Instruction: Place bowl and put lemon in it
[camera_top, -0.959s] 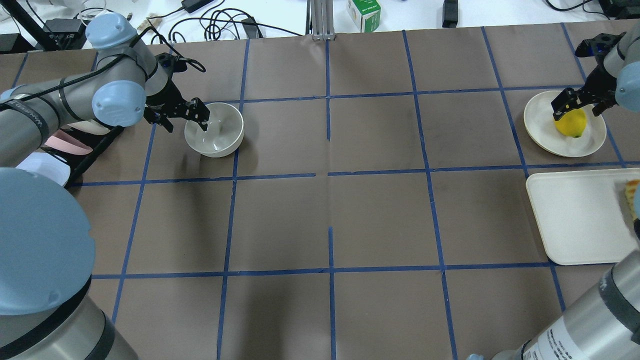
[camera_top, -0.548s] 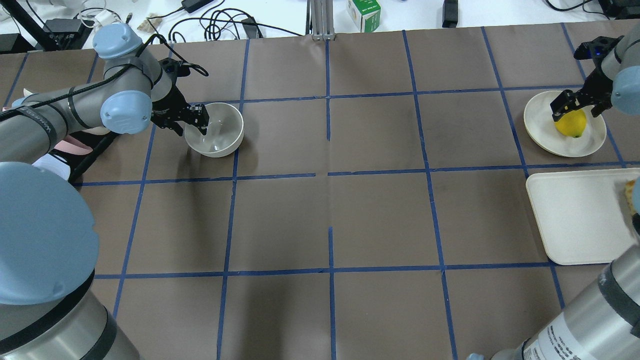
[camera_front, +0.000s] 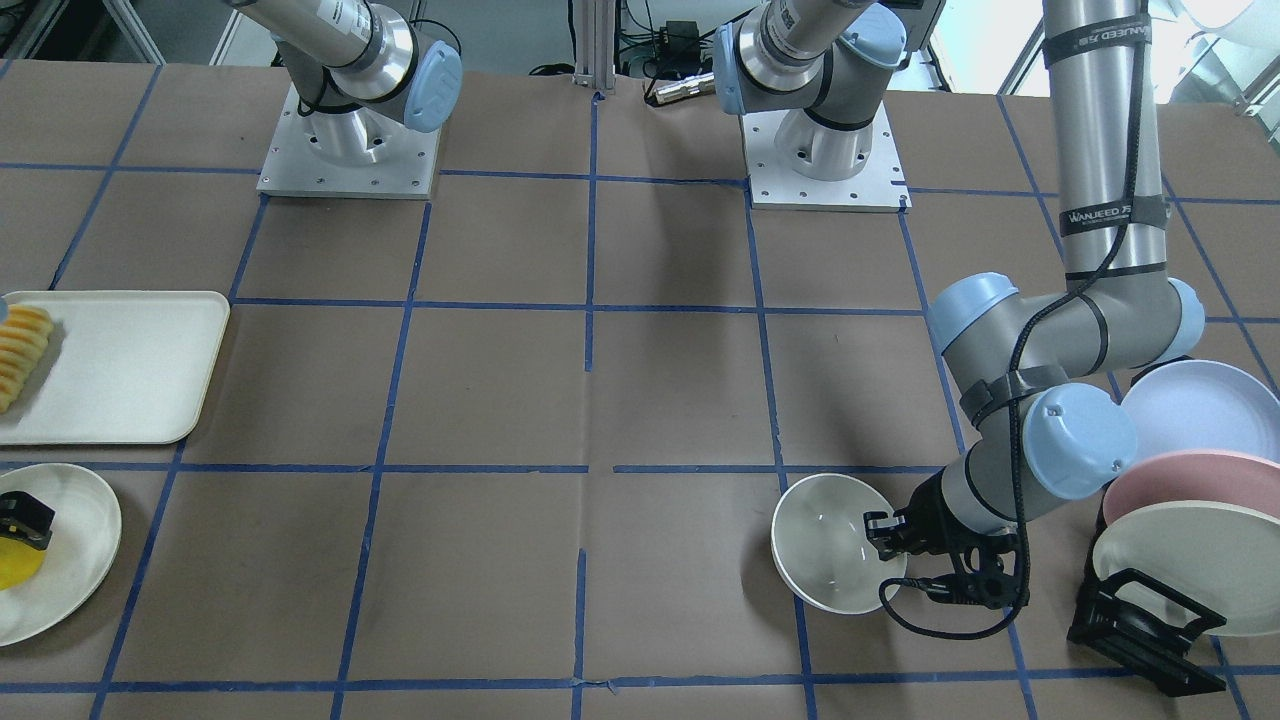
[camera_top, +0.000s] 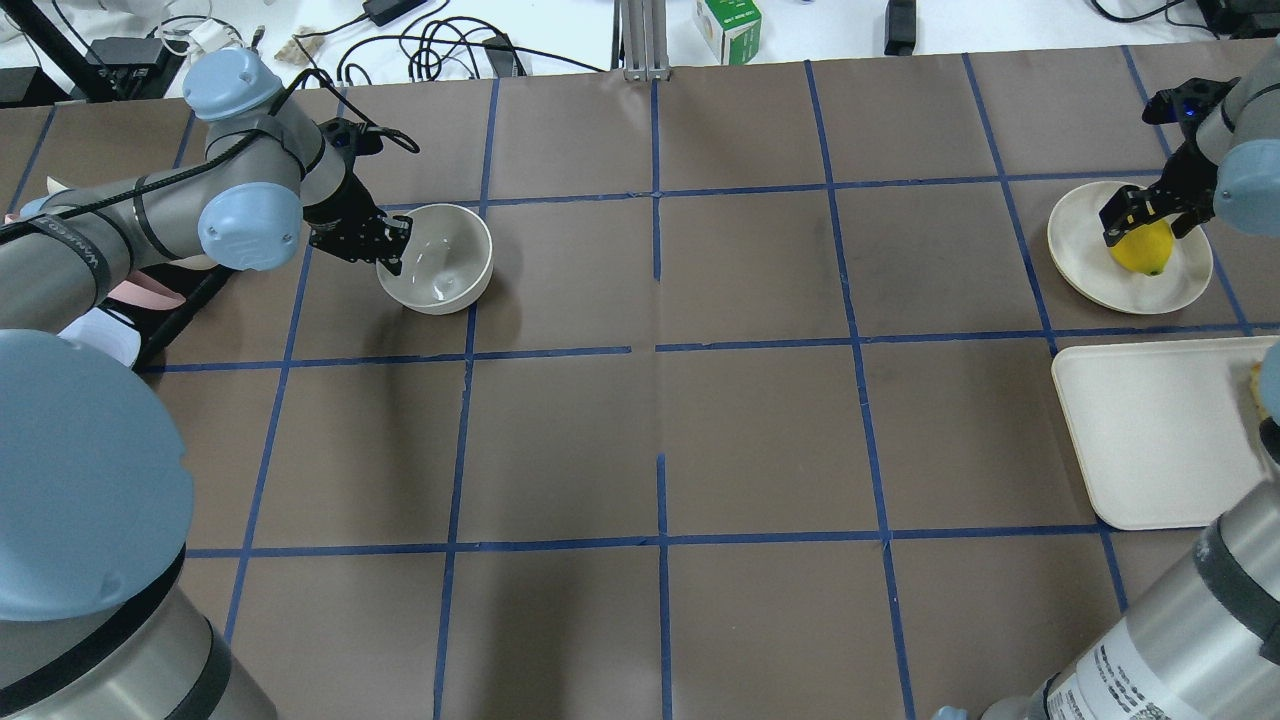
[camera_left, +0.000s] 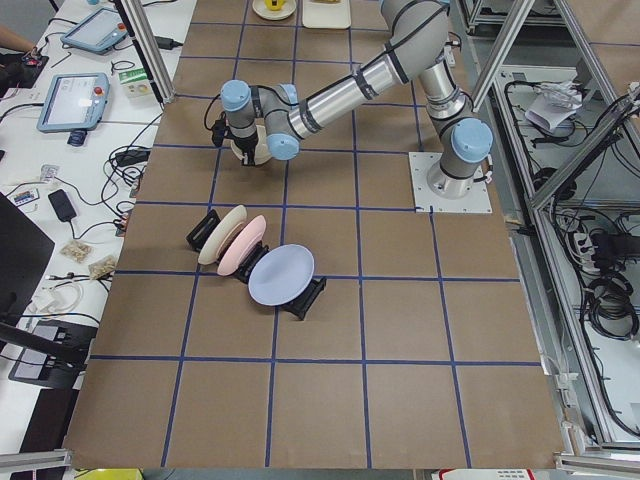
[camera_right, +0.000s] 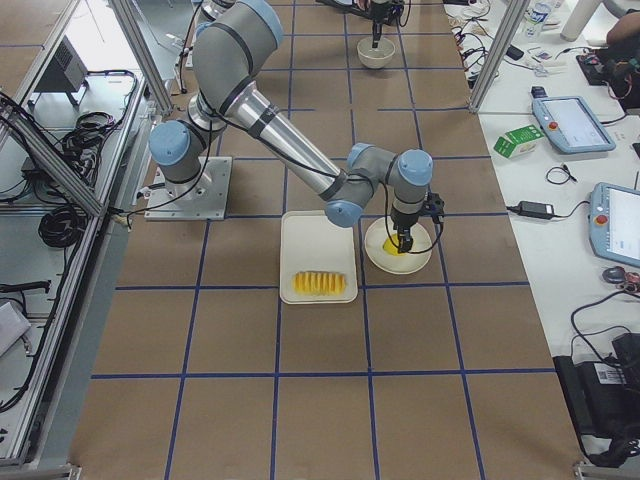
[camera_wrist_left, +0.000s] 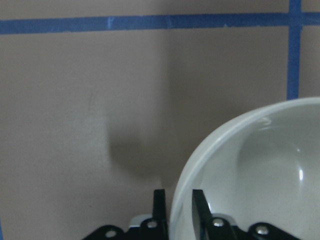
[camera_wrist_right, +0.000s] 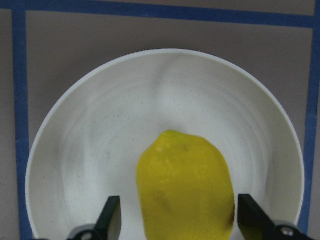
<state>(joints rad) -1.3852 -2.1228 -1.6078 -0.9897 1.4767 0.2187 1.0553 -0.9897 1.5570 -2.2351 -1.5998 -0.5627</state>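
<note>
My left end effector has just clamped on the bowl rim. The right end effector has settled astride the lemon, fingers apart, so I judge the pick comes next.

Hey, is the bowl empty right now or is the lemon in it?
Empty: the bowl is bare inside; the lemon lies on the plate.

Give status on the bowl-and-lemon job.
Nothing finished. In hand: left gripper shut on the rim of the bowl; right gripper open, straddling the lemon on its plate. Still to do: place the bowl and, with the right gripper, grasp the lemon, carry it across, drop it in.
</note>
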